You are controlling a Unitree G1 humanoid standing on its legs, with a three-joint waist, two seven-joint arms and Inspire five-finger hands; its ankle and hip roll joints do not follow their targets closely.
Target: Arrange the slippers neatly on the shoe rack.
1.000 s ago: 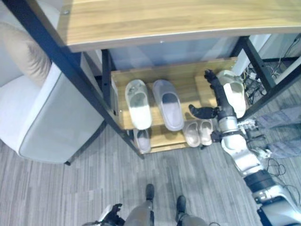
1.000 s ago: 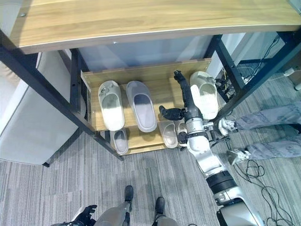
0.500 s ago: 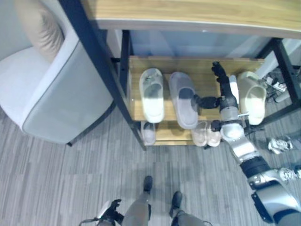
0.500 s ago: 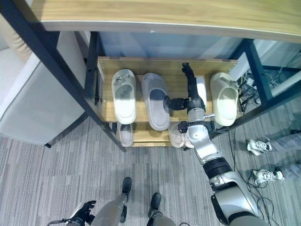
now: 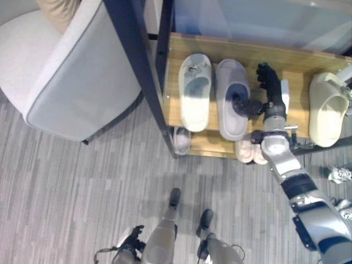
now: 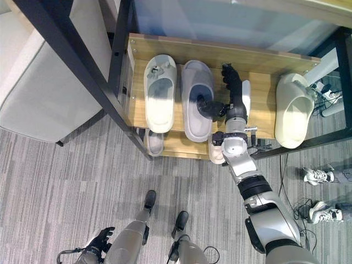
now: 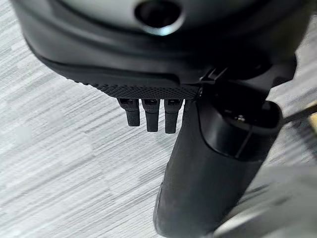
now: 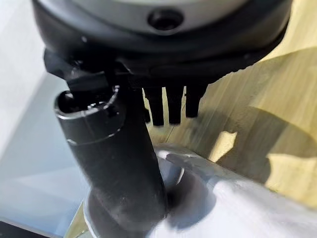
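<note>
A pale armchair [image 5: 71, 77] stands at the left, beside the wooden shoe rack [image 5: 297, 82]. On the rack's middle shelf a white slipper [image 5: 195, 91] and a grey slipper [image 5: 232, 99] lie just beside each other. The right robot hand [image 5: 268, 91] rests next to the grey slipper; its thumb goes into the slipper's opening and its fingers [image 5: 266, 74] lie straight along the shelf. A cream slipper [image 5: 325, 110] lies well apart at the right end. Smaller slippers [image 5: 245, 151] lie on the lower shelf. The left robot hand [image 7: 148, 116] hangs over the grey floor [image 5: 82, 192] with relaxed fingers.
</note>
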